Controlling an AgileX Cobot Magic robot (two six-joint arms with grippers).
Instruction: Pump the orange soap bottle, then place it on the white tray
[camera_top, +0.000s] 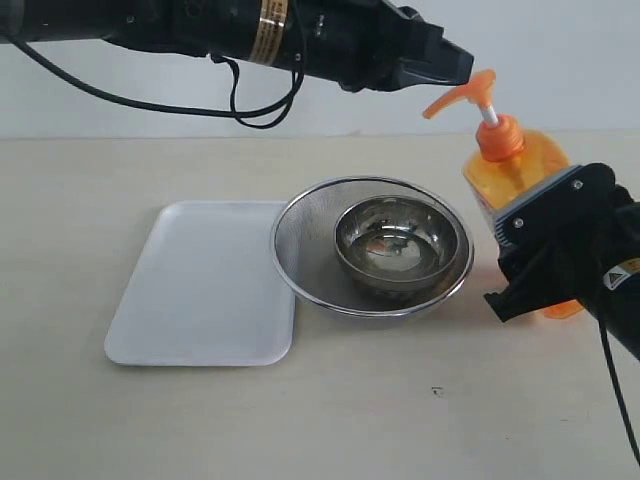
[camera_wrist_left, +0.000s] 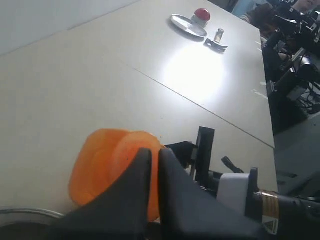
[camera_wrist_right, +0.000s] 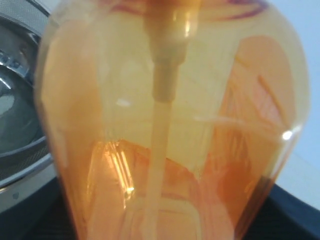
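Right gripper (camera_top: 535, 245) clamped on orange soap bottle (camera_top: 515, 170)

Exterior: bottle on table (camera_top: 300, 420), right of mesh bowl (camera_top: 305, 245), well apart from white tray (camera_top: 205, 285); left gripper (camera_top: 463, 62) just beside pump head (camera_top: 470, 92). Left wrist: fingers (camera_wrist_left: 132, 195) pressed together over the pump head. Right wrist: bottle up close, mesh bowl beside.

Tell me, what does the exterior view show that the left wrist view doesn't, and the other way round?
Only the exterior view shows the white tray and the steel bowl nested in the mesh bowl. Only the left wrist view shows the far end of the table, with a round metal plate and a red object. Both show the bottle's orange pump head, the closed left fingers close by it, and maybe a sliver of the mesh bowl's rim.
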